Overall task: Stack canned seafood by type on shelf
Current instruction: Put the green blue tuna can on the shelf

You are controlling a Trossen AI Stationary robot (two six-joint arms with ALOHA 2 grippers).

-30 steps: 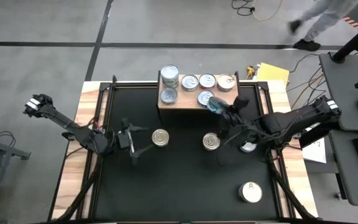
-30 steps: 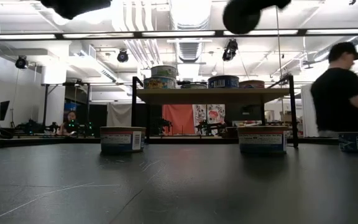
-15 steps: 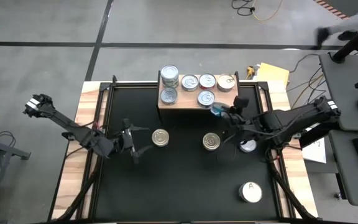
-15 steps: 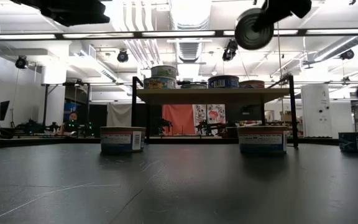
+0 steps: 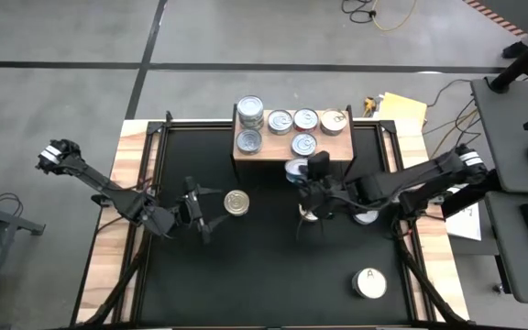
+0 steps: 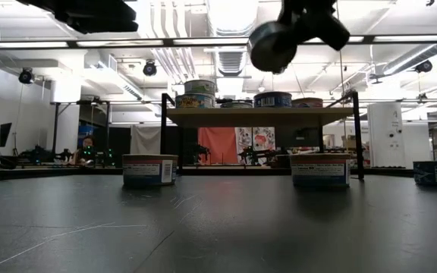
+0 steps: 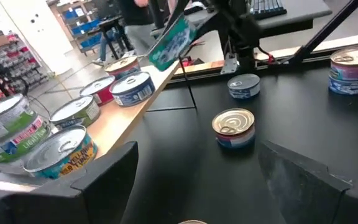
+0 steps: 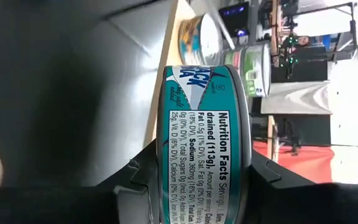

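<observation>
Teal can [image 8: 205, 143] in right gripper [image 5: 302, 174], seemingly tilted.

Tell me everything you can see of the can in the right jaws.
The held can is a short round metal tin with a teal label printed with white nutrition facts. The right gripper clamps it by its flat ends, so it hangs tipped on edge, off the table. It hovers just in front of the shelf, near its front edge. Nothing but the jaws touches it.
</observation>
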